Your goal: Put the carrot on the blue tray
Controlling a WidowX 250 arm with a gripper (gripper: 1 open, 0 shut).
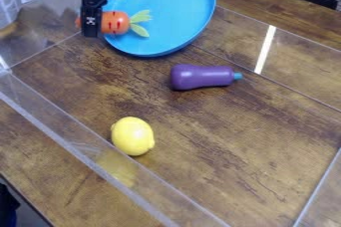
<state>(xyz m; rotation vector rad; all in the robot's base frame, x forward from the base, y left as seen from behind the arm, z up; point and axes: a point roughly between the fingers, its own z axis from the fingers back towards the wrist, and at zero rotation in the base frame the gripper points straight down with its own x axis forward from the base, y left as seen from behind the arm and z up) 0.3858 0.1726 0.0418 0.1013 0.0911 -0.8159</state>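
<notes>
Black tool (96,19) clamped tight on small orange toy carrot (116,20); carrot lying horizontal over bright light-blue oval plastic tray (180,7) rim, green top pointing right.

A purple eggplant (202,76) lies on its side on the dark wooden table (266,141), green stem end pointing right. A yellow lemon (131,135) sits well apart from it, nearer the camera, beside a clear plastic wall (60,131) running diagonally across the table.
</notes>
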